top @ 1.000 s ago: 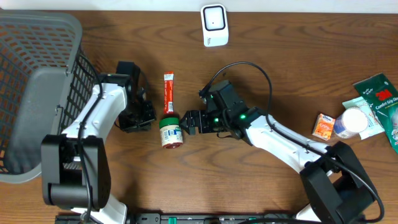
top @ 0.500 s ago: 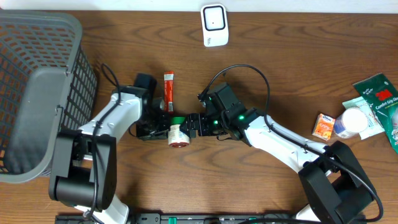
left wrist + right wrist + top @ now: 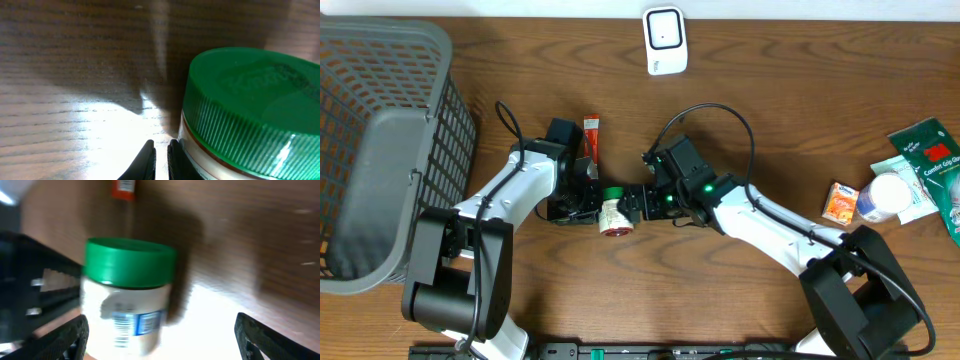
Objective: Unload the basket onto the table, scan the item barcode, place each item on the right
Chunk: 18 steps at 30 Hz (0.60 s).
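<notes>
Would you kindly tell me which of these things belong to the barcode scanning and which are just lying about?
For the job: jar, scanner.
Lying about for now: red sachet, basket, orange box, white tub, green packet.
</notes>
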### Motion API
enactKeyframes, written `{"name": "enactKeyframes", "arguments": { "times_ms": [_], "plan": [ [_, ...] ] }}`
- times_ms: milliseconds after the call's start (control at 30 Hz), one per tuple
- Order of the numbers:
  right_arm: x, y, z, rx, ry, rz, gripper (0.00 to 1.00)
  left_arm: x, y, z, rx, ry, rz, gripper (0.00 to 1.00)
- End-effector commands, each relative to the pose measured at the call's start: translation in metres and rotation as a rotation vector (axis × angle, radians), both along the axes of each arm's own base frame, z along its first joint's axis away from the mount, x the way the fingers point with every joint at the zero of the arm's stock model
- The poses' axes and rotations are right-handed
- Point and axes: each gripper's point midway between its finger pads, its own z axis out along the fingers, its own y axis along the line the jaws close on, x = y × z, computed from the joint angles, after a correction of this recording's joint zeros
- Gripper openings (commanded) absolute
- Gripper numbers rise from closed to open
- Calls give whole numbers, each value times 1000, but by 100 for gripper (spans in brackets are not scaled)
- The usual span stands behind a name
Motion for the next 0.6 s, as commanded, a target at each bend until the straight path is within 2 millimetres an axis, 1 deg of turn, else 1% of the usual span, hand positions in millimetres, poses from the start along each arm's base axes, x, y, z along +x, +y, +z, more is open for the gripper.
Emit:
{"name": "enactKeyframes", "arguments": {
  "times_ms": [0,67,200,267,333,467,567],
  "plan": [
    [13,-15,-1,-38,-49,3,86,-1,-2,-4,-6,4,-15,11],
    [16,-18,9,-14,-57,-6,85,0,-2,-4,-7,-1,-15,11],
    [22,-28,36,8,-103,-34,86,2,-3,-4,-9,-10,-15,11],
    [20,-33,48,15,-115,-44,86,3,-3,-4,-10,-14,-15,11],
    [17,-37,53,11,-115,-50,86,4,-3,-4,-11,-17,-16,11],
    [7,-38,49,-23,-95,-39,86,3,-5,-4,-11,-18,-22,11],
    [5,-39,44,-84,-117,-43,87,2,-7,-4,-12,-18,-29,11]
  ]
}}
